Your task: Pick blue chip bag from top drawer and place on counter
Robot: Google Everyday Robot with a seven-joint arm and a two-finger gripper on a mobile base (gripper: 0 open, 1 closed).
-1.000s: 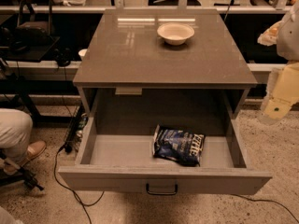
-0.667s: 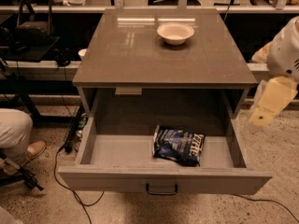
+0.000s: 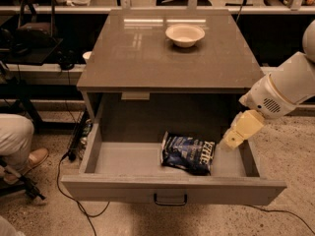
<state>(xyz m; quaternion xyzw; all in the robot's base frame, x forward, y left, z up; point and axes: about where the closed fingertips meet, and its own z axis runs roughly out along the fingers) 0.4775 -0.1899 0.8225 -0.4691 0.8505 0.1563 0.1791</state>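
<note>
My gripper (image 3: 235, 137) hung over the right part of the open top drawer (image 3: 172, 190), close to its right wall, at the end of my pale arm (image 3: 285, 90), which came in from the right side. It held nothing, and I could not tell if it was spread or pressed together. Just to the left of it, with a small gap between, the blue chip bag (image 3: 188, 153) lay flat on the drawer floor, right of the middle and near the front panel. The small dark handle (image 3: 170, 199) sat at the centre of that panel. Above the drawer, the counter (image 3: 147, 53) carried only a white bowl (image 3: 184, 34) toward its back edge. On the floor at the left there was a person's shoe (image 3: 34, 157) and a dark cable (image 3: 74, 200).
</note>
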